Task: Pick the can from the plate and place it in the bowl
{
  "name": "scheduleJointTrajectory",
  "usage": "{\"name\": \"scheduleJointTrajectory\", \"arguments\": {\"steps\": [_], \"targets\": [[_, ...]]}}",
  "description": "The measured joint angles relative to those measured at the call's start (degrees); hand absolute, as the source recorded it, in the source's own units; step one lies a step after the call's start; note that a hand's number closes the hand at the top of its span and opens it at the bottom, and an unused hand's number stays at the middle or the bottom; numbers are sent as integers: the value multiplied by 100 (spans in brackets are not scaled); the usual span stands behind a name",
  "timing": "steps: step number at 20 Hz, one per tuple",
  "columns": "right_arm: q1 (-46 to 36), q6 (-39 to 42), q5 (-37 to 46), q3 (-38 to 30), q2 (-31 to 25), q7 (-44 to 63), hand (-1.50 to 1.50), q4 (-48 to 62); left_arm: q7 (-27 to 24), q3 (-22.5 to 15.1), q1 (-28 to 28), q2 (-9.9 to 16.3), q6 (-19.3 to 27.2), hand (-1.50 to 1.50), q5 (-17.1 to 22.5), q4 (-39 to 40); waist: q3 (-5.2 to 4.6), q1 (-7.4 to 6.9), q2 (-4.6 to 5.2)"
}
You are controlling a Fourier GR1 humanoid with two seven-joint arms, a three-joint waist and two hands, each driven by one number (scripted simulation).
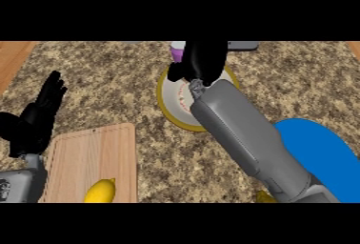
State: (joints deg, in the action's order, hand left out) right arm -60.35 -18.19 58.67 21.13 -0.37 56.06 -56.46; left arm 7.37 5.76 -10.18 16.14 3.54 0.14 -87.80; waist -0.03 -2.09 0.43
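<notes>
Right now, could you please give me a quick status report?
Right robot hand curled over can at plate. Left robot hand open, resting. Bowl partly blocked by right arm.

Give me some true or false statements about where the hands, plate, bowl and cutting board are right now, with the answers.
1. The right hand is over the plate. True.
2. The blue bowl sits at the view's left. False: it is at the right.
3. A yellow fruit lies on the cutting board. True.
4. The left hand holds the can. False: it rests open at the left edge; the can is by the right hand.
</notes>
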Motion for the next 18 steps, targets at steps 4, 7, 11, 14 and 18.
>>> {"name": "scheduleJointTrajectory", "arguments": {"steps": [4, 7, 11, 14, 18], "targets": [[-114, -546, -97, -454, 2, -575, 150, 772, -67, -24, 19, -86, 45, 0, -72, 69, 1, 50, 2], [-34, -179, -251, -632, -56, -457, 150, 1344, -20, 14, 10, -51, 30, 0, -51, 23, -1, 37, 10], [175, -204, -656, -1047, -58, -788, -150, 1742, 53, -4, 108, -91, 41, 0, -63, -131, 4, 71, -2], [200, -168, -972, -1326, -104, -1409, -150, 2064, 118, 32, 104, -63, 13, 0, -50, -214, 5, 70, 1], [343, -501, -1456, -1748, -77, -2151, -150, 1922, 52, 145, 77, 8, -61, 0, -5, -71, 7, 108, -3]]}}
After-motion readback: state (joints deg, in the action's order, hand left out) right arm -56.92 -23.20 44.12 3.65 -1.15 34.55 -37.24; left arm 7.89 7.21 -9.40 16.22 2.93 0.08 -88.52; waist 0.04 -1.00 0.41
